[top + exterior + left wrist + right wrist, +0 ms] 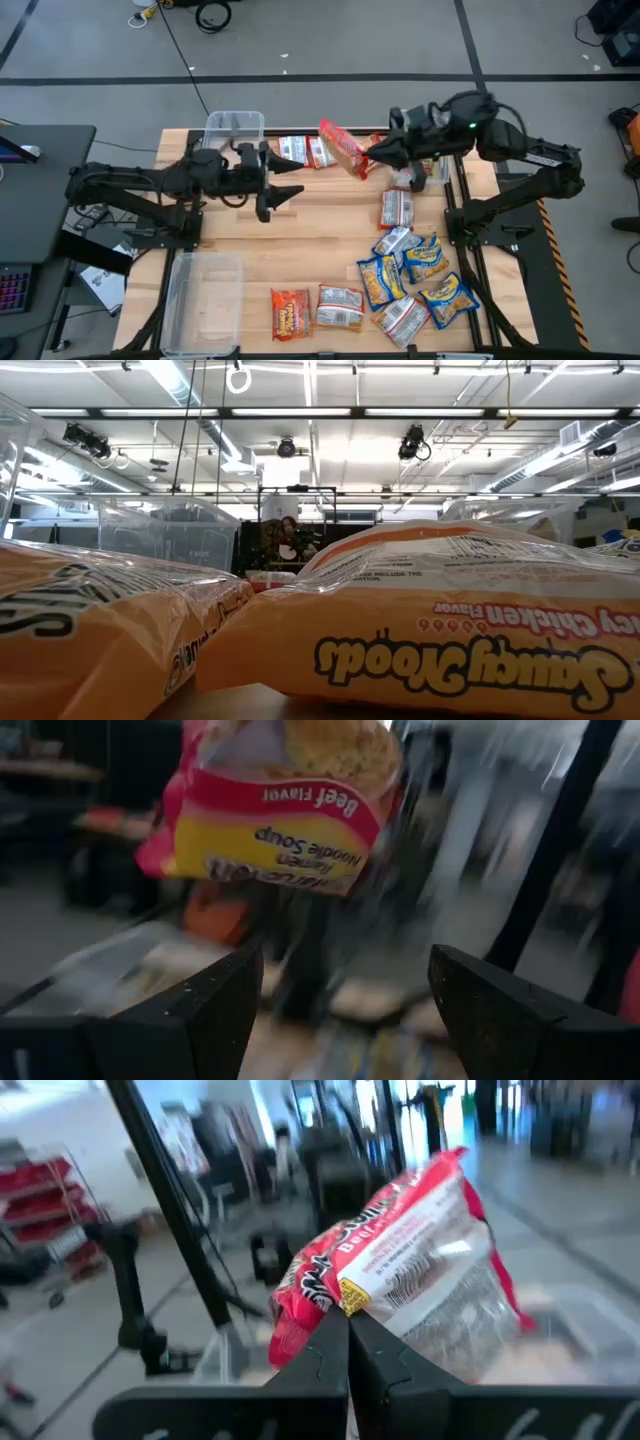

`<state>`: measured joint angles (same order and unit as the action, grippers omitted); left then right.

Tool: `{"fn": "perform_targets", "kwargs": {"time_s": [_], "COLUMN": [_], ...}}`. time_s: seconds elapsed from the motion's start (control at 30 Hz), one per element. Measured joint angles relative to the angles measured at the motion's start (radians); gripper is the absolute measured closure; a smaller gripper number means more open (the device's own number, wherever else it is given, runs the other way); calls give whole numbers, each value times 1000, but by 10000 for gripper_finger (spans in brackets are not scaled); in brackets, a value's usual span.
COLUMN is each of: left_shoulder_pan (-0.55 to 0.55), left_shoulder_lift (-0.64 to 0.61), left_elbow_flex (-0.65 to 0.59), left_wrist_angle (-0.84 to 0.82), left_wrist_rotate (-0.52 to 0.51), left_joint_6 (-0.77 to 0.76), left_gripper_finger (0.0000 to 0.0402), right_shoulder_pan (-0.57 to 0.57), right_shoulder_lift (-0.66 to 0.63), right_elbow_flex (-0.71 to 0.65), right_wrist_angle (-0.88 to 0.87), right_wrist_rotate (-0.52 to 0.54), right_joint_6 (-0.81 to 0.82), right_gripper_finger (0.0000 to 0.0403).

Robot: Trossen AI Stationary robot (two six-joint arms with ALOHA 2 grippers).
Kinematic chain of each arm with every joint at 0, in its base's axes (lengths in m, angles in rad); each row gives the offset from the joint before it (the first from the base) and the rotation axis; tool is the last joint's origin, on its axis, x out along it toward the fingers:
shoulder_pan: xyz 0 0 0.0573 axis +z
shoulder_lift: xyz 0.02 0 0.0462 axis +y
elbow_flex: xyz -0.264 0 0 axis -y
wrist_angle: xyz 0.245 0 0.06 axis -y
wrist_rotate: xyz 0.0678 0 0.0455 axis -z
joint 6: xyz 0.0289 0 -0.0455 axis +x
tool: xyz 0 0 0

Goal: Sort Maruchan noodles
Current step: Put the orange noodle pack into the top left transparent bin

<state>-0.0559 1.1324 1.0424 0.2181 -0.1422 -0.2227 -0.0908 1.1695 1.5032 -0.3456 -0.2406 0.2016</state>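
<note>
Red beef packet (400, 1280) pinched in right gripper (372, 152), carried toward left gripper; handover probably next. Left gripper (290, 190) spread, moving to take it.

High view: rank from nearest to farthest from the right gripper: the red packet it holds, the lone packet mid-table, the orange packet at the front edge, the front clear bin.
From the right gripper:
1. Red packet, in its grip.
2. Lone packet, mid-table, right side.
3. Orange packet, front edge, centre.
4. Front clear bin, front left corner.
</note>
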Motion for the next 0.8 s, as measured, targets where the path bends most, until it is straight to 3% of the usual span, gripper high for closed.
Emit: {"fn": "perform_targets", "kwargs": {"time_s": [0.1, 0.2, 0.63, 0.8], "left_shoulder_pan": [5, 17, 136, 157], "left_shoulder_lift": [29, 90, 422, 439], "left_elbow_flex": [-119, -192, -163, -155], "left_wrist_angle": [318, 513, 1248, 1350], "left_wrist_rotate": [20, 26, 308, 349], "left_joint_6": [-88, -138, -357, -375], "left_gripper_finger": [113, 113, 113, 113], "right_shoulder_pan": [0, 4, 21, 20], "right_shoulder_lift": [-2, 12, 155, 179], "right_elbow_flex": [0, 0, 0, 0], "right_wrist_angle": [108, 195, 420, 440], "right_wrist_rotate": [-44, -85, -147, -140], "right_joint_6": [5, 8, 65, 82], "right_gripper_finger": [402, 402, 402, 402]}}
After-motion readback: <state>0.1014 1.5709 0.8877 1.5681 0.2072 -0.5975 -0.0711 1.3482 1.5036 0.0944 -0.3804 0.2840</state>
